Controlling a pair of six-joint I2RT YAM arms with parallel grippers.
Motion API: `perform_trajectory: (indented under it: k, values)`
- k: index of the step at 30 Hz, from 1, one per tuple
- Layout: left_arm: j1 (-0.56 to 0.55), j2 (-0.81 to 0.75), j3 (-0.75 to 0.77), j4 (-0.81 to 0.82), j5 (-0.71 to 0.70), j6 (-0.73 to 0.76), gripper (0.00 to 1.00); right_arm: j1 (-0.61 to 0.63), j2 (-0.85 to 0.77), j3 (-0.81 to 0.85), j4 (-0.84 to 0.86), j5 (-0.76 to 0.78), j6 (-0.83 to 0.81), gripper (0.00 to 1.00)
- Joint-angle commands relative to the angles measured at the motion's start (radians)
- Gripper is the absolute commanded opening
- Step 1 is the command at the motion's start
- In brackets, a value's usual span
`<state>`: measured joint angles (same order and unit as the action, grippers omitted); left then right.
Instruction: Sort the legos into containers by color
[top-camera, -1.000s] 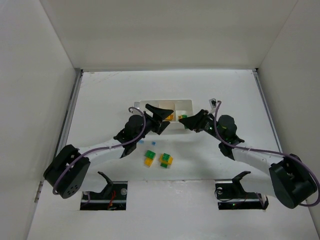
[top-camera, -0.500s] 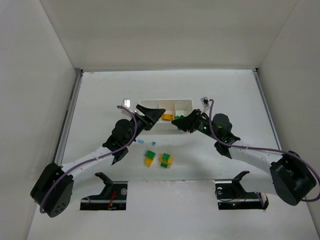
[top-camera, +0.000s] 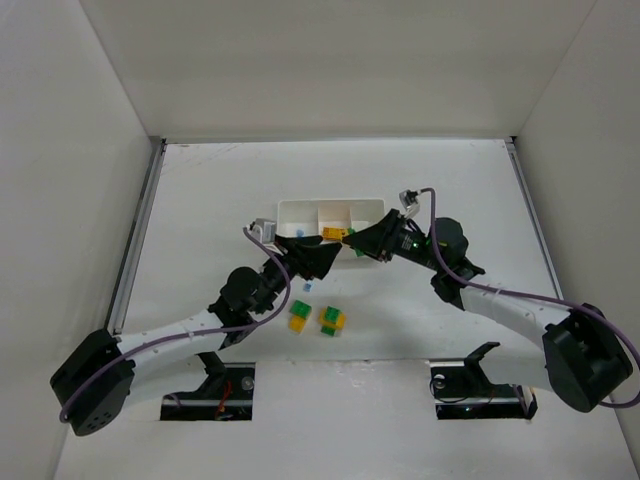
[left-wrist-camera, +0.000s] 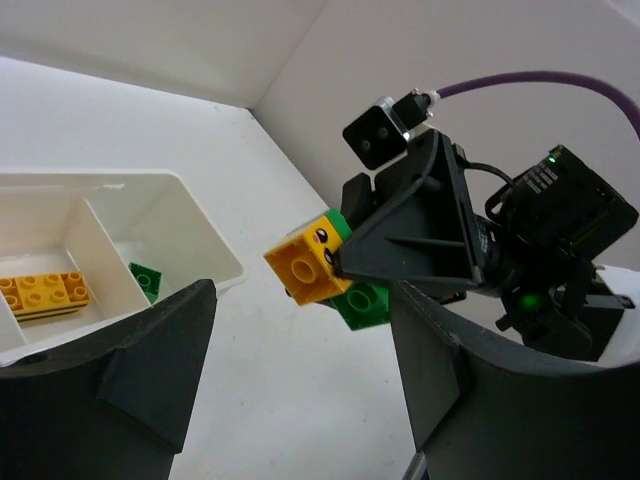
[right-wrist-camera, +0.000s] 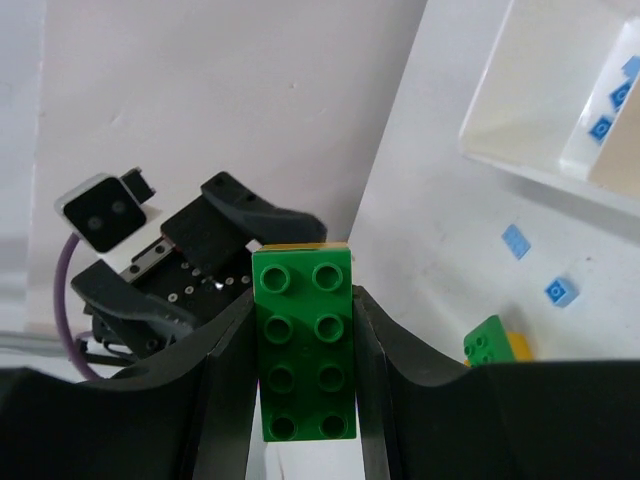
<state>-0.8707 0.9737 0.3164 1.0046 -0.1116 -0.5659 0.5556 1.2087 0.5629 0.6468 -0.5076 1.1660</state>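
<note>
Right wrist view is showing the right gripper (right-wrist-camera: 303, 312) pinching a green-on-yellow stacked brick (right-wrist-camera: 303, 380) between both fingers at frame centre, off the table (top-camera: 200, 220). Left gripper (top-camera: 327, 258) is hovering just beside that brick, jaws spread wide, gripping nothing. White tray (top-camera: 300, 209) is sitting upper centre in the top view, holding tiny blue pieces (right-wrist-camera: 610, 108) in one end compartment, a yellow brick (left-wrist-camera: 42, 292) in the middle and a green brick (left-wrist-camera: 146, 278) in the other end. Left stack (top-camera: 298, 317) and right stack (top-camera: 332, 320), both green-yellow, are lying below the tray, with a loose blue bit (top-camera: 307, 287) nearby.
</note>
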Motion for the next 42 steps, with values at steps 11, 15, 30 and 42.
perform_trajectory:
  k: [11, 15, 30, 42]
  values:
    - [0.006, 0.181, 0.087, 0.175, -0.002, -0.222, 0.62, 0.0, -0.029, -0.063, 0.135, -0.077, 0.023, 0.26]
    - [0.005, 0.189, 0.101, 0.169, 0.003, -0.267, 0.55, 0.0, -0.028, -0.07, 0.168, -0.083, 0.021, 0.26]
    - [0.028, 0.131, 0.112, 0.042, 0.069, -0.454, 0.48, -0.006, 0.057, -0.08, 0.333, -0.086, 0.023, 0.25]
    - [0.048, 0.171, 0.147, -0.041, 0.105, -0.45, 0.5, -0.01, 0.049, -0.069, 0.333, -0.068, 0.0, 0.24]
